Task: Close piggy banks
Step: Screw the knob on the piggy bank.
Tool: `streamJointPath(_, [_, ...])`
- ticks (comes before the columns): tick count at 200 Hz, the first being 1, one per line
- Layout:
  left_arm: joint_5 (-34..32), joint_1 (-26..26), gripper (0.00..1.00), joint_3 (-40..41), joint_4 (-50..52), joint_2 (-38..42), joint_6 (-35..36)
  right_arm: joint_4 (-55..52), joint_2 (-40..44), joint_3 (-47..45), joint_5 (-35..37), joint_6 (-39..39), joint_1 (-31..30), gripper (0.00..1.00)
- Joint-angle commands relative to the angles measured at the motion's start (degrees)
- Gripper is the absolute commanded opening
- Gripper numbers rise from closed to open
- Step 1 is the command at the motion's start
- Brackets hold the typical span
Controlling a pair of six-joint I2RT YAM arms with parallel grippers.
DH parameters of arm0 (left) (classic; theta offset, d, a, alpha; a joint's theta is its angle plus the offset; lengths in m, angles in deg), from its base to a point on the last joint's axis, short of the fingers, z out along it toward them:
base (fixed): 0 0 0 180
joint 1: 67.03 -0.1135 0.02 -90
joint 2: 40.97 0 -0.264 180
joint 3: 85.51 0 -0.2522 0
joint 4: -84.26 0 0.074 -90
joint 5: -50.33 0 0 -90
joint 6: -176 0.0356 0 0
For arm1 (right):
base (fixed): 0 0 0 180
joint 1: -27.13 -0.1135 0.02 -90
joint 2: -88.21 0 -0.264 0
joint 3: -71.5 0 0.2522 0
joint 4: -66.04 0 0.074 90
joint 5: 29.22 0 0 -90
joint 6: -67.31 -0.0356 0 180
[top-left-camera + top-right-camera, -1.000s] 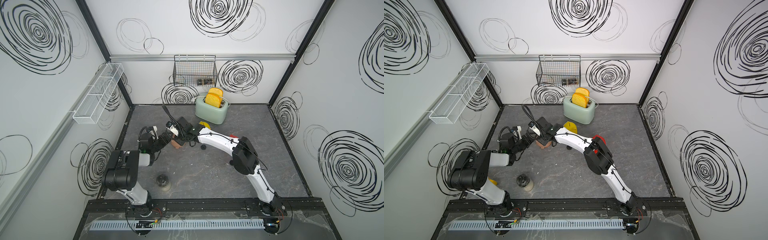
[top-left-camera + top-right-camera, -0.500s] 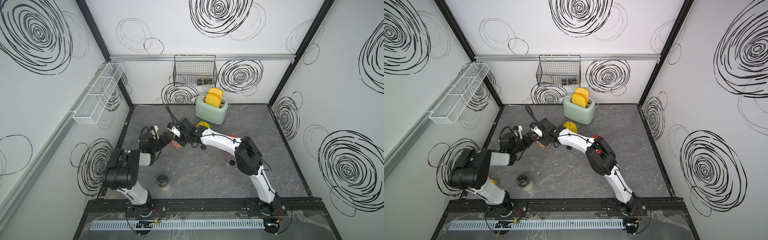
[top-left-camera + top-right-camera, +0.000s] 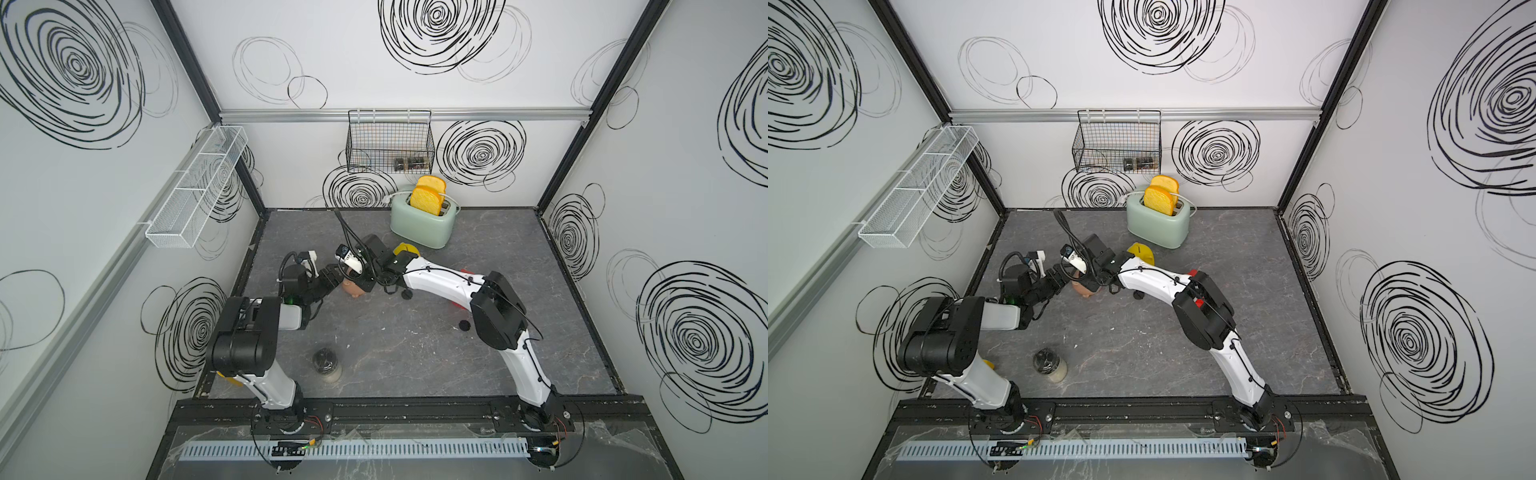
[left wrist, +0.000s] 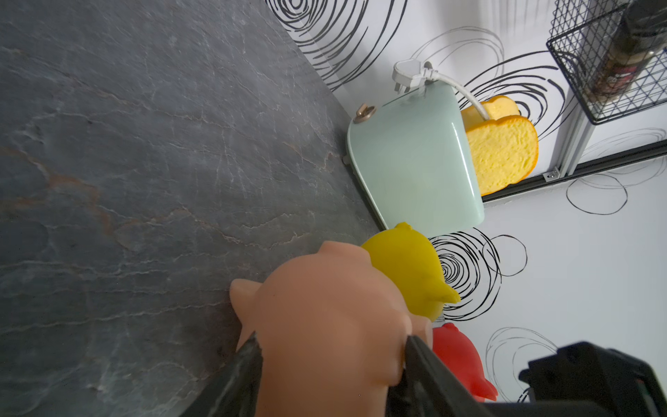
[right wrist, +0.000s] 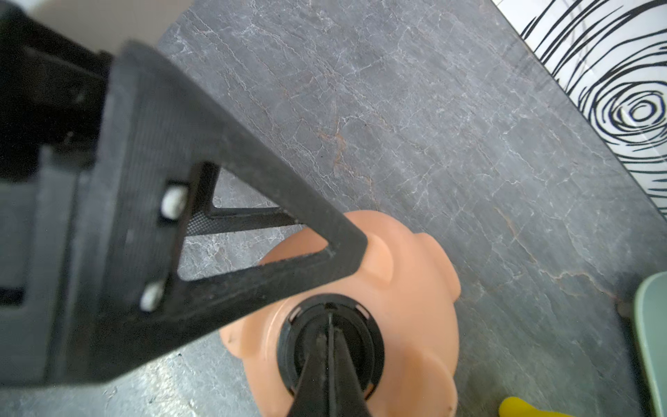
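The pale pink piggy bank (image 3: 355,289) (image 3: 1084,289) lies belly-up on the grey floor between the two arms. My left gripper (image 4: 331,339) (image 3: 332,276) is shut on its body (image 4: 325,317), one finger on each side. A round black plug (image 5: 330,346) sits in its belly hole. My right gripper (image 5: 329,325) (image 3: 361,282) is shut, with its tips pressed together against the plug's middle. The yellow piggy bank (image 3: 405,249) (image 4: 408,270) stands just behind. The red piggy bank (image 3: 457,305) (image 4: 456,357) is mostly hidden under the right arm.
A mint-green toaster (image 3: 422,226) with yellow toast stands at the back wall under a black wire basket (image 3: 388,143). Two loose black plugs (image 3: 407,294) (image 3: 464,326) lie by the right arm. A jar (image 3: 326,363) stands near the front left. A white mesh shelf (image 3: 195,195) hangs on the left wall.
The right arm's elbow has swung slightly to the right and its wrist has shifted a little over the pink piggy bank. The left arm and the pig stay put.
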Motion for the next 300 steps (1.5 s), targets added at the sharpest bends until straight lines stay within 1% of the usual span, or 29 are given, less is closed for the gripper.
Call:
streamJointPath(1, [0.3,0.4,0.66,-1.1,-2.1,-1.5,-0.3,-4.8,0.2,-1.7,-0.8,2.8,0.6,0.00])
streamJointPath(78, [0.1,0.5,0.65,-1.3,-1.7,-1.7,-0.2,-5.6,-0.2,-1.7,-2.0,7.3,1.3,0.00])
streamJointPath(127, [0.1,0.6,0.65,-1.4,-1.5,-1.9,-0.2,-5.6,-0.1,-1.5,-2.7,7.2,1.8,0.00])
streamJointPath(140, [0.2,0.5,0.65,-1.4,-1.5,-1.9,-0.2,-6.2,-0.4,-0.8,-1.1,5.1,1.7,0.00])
streamJointPath(153, [0.0,0.6,0.65,-1.4,-1.5,-1.9,-0.2,-7.7,-0.6,0.2,-1.4,3.3,1.5,0.00])
streamJointPath(180, [0.0,0.8,0.65,-1.4,-1.5,-2.1,-0.2,-7.1,-0.6,-0.4,-0.6,-1.1,1.0,0.00])
streamJointPath(190, [-0.1,0.8,0.65,-1.4,-1.4,-2.1,-0.2,-7.1,-0.8,-0.3,0.9,-3.2,0.8,0.00])
streamJointPath(220, [-0.2,0.9,0.65,-1.6,-1.5,-2.4,-0.2,-9.9,-2.5,3.6,3.7,-9.6,0.0,0.00])
streamJointPath(243, [-0.1,1.2,0.65,-1.8,-1.5,-2.9,-0.2,-11.7,-3.6,6.2,3.7,-13.6,-0.4,0.00])
streamJointPath(268, [-0.1,1.3,0.65,-1.9,-1.4,-3.0,-0.2,-12.9,-4.5,8.2,3.5,-15.7,-0.4,0.00])
streamJointPath(300, [0.0,1.3,0.65,-2.1,-1.4,-3.3,-0.2,-15.1,-5.5,10.6,3.1,-15.4,-0.4,0.00])
